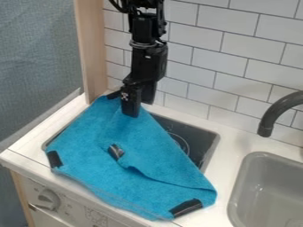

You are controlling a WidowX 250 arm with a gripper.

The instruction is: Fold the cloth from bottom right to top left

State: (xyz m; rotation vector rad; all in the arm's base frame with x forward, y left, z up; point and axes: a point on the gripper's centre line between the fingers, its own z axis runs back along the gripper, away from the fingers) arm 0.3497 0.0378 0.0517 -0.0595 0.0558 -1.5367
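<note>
Hand at cloth's top-left end; can't tell if gripping. Bottom-right black patch well apart, down-right along long axis.

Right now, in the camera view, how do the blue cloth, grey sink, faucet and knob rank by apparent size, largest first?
1. Blue cloth
2. Grey sink, counting only its visible part, as the frame cuts it off
3. Faucet, also cut off
4. Knob
</note>
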